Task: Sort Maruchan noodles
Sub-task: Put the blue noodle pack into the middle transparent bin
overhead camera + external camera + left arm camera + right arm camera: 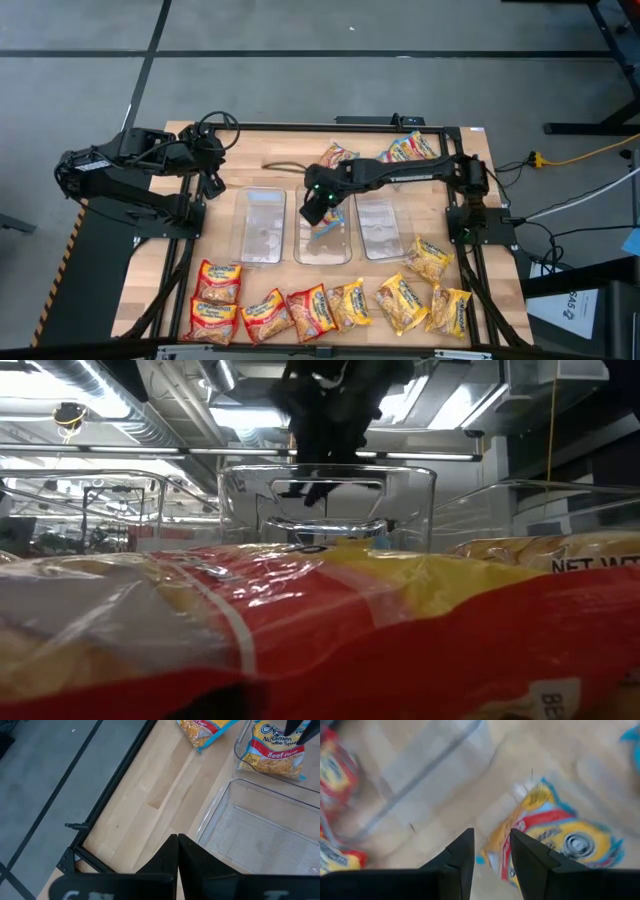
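A blue-trimmed noodle packet (326,224) lies in the middle clear tub (346,250). It also shows in the right wrist view (560,837) and the left wrist view (272,752). My right gripper (318,206) (491,847) hovers open right over it, one edge of the packet showing in the gap between the fingers. My left gripper (211,186) (177,840) is shut above bare wood by the left tub (215,815). Red packets (215,282) and yellow packets (402,302) lie flat in a row along the near edge. Three more packets (336,155) (412,148) lie at the far side. My right gripper stands over the blue-trimmed packet's edge (492,857), coming from above and pointing down. The view is blurred, and I cannot tell whether the fingers (525,852) touch it.
Three clear tubs stand side by side mid-table: left (260,225), middle, and right (378,228). A red and yellow packet (320,630) fills the low view's foreground, with the middle tub (325,500) behind it. A black frame (190,250) borders the wooden top.
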